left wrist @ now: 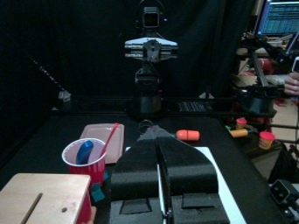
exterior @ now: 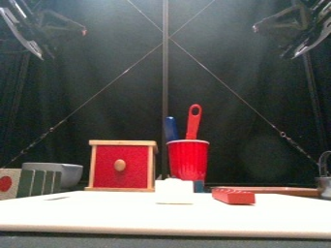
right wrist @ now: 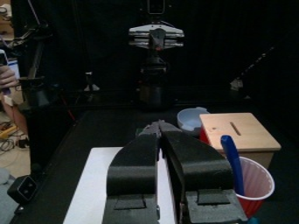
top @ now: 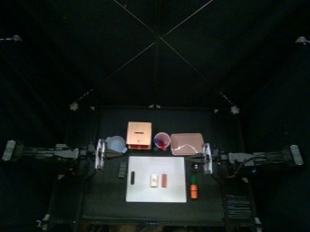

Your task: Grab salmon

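Observation:
The salmon (top: 155,181) is a tiny pale pink chunk lying on the white board (top: 158,169) at the table's front middle. My left gripper (top: 103,154) hangs at the board's left edge and my right gripper (top: 206,159) at its right edge. Both are away from the salmon. In the left wrist view my jaws (left wrist: 151,129) stand pressed together and hold nothing. The right wrist view shows the right jaws (right wrist: 159,129) the same way. The jaws hide the salmon in both wrist views. In the front view both arms hang high above the table.
A wooden box (top: 140,136), a red cup (top: 161,140) with utensils, a pink square dish (top: 186,143) and a blue-grey bowl (top: 116,143) stand in a row behind the board. An orange-red stick (top: 191,190) lies at the board's right edge, and a black handle slot is cut in its left side.

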Action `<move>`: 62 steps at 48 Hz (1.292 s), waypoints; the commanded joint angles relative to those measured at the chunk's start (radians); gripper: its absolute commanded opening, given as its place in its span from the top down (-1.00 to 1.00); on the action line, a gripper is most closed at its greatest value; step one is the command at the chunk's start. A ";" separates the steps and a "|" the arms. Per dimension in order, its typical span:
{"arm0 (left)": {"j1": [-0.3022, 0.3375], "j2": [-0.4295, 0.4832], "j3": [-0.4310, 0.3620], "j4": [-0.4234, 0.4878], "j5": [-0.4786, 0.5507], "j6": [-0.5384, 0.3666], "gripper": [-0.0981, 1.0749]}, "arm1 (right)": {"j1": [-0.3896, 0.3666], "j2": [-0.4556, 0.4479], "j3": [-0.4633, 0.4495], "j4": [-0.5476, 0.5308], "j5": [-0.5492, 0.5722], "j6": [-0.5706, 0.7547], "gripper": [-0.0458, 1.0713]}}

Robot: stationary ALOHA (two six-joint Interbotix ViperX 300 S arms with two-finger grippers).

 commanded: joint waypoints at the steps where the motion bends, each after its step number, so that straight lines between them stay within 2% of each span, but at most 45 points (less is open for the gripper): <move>1: 0.003 0.031 -0.014 -0.006 -0.012 0.000 0.94 | 0.006 0.011 -0.018 0.035 -0.011 0.015 0.95; 9: 0.003 0.043 -0.005 -0.023 -0.014 -0.006 0.86 | 0.041 0.034 -0.040 0.233 0.006 0.104 0.84; 14: 0.003 0.063 -0.005 -0.054 -0.014 -0.006 0.80 | 0.043 0.077 -0.054 0.291 0.063 0.147 0.81; 26: 0.003 0.121 -0.005 -0.107 -0.015 -0.005 0.57 | 0.046 0.264 -0.152 0.434 0.215 0.233 0.77; 31: 0.003 0.135 -0.003 -0.115 -0.015 -0.005 0.47 | 0.044 0.337 -0.202 0.495 0.290 0.268 0.65; 35: 0.003 0.138 -0.005 -0.114 -0.017 -0.005 0.42 | 0.044 0.391 -0.242 0.534 0.362 0.302 0.45; 46: 0.003 0.140 0.000 -0.115 -0.015 -0.003 0.37 | 0.041 0.472 -0.281 0.563 0.466 0.413 -0.16; 50: 0.003 0.140 0.005 -0.114 -0.015 -0.003 0.37 | 0.040 0.491 -0.279 0.554 0.489 0.462 -0.32; 56: 0.003 0.140 0.012 -0.115 -0.017 -0.005 0.37 | 0.031 0.529 -0.285 0.512 0.509 0.526 -0.46; 62: 0.003 0.140 0.017 -0.115 -0.015 -0.005 0.37 | 0.023 0.578 -0.304 0.446 0.522 0.595 -0.51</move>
